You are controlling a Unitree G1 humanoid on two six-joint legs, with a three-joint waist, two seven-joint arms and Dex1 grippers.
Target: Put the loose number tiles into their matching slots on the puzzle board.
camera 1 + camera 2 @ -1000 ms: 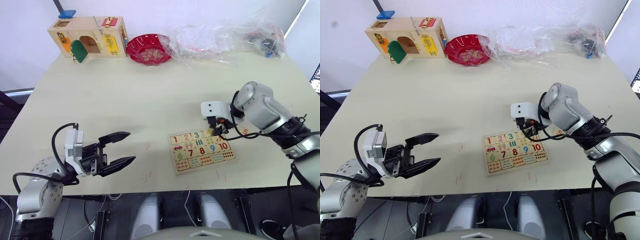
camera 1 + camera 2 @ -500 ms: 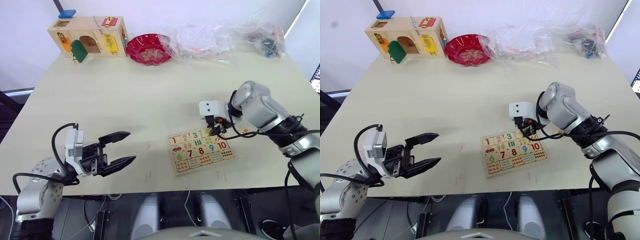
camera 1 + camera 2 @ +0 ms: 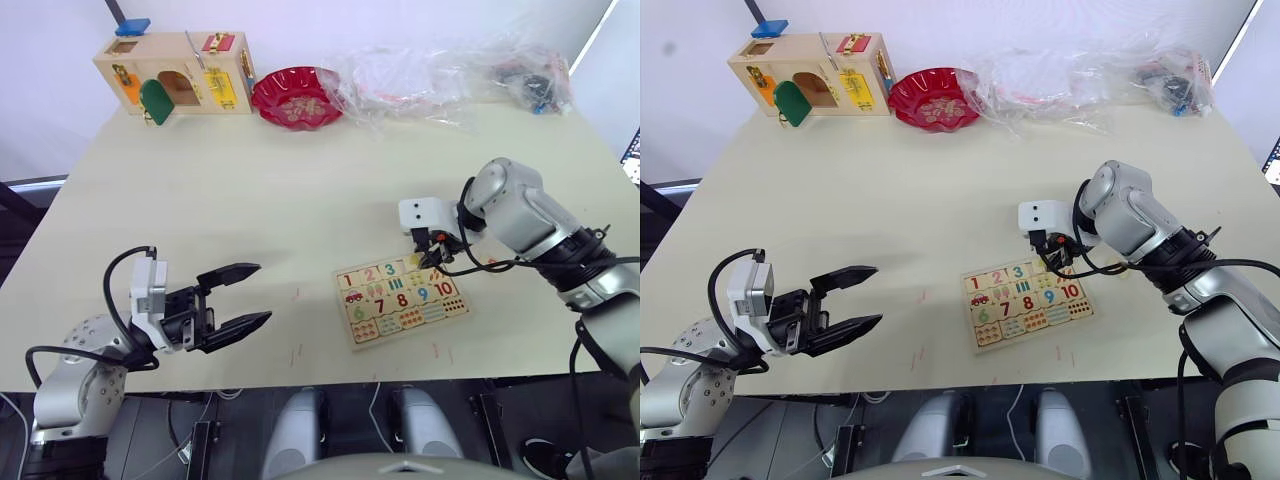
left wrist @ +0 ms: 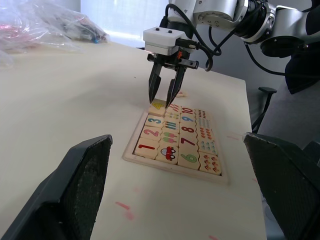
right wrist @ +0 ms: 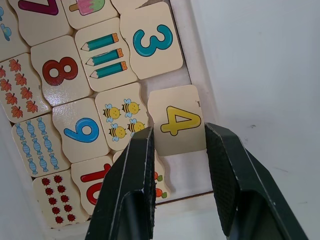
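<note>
The right gripper [image 5: 176,150] holds the yellow 4 tile [image 5: 176,120] pinched between its fingers over its slot on the puzzle board [image 3: 402,300], likely to reseat it, while the left gripper [image 3: 243,295] hangs open, idle.

We hold our left arm low and bent at the near left, forearm reaching forward and to the right, with a white camera block on the wrist. Our left gripper [image 3: 238,295] lies nearly level, its two black fingers [image 3: 230,271] spread wide apart with nothing between them, tips aimed to the right. Our right arm comes in from the right, elbow raised, grey forearm angling down toward the middle, black cables looping around the wrist below a white camera block. Our right gripper [image 4: 165,96] points straight down, its two slim fingers [image 5: 131,190] parted by a narrow gap, tips close together
</note>
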